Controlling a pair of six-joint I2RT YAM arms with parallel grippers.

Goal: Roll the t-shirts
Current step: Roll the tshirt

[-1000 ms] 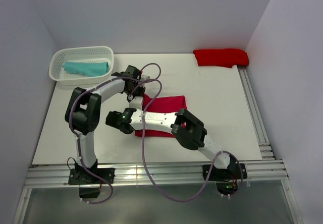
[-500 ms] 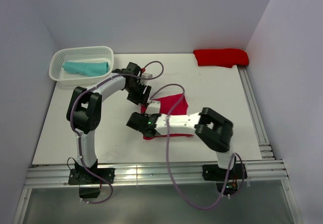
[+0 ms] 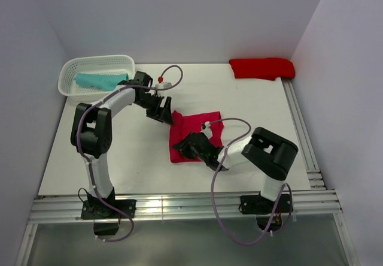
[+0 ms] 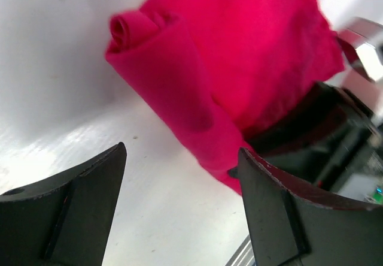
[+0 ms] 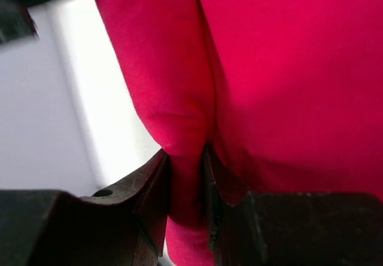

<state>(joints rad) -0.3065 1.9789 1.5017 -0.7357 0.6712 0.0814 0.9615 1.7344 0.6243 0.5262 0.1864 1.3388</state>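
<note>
White table (image 3: 257, 107), lavender walls (image 3: 179, 14), crimson t-shirt (image 3: 188, 128)

crimson shirt (image 4: 239, 50): soft matt cloth, smooth along its roll
my right fingers (image 5: 137, 212): matt black plastic, at the crimson shirt's fold
my left fingers (image 4: 72, 212): the same matt black plastic
table (image 4: 60, 56): white, smooth, faint gloss beside the crimson shirt
basket (image 3: 72, 92): white plastic lattice, dull sheen
</note>
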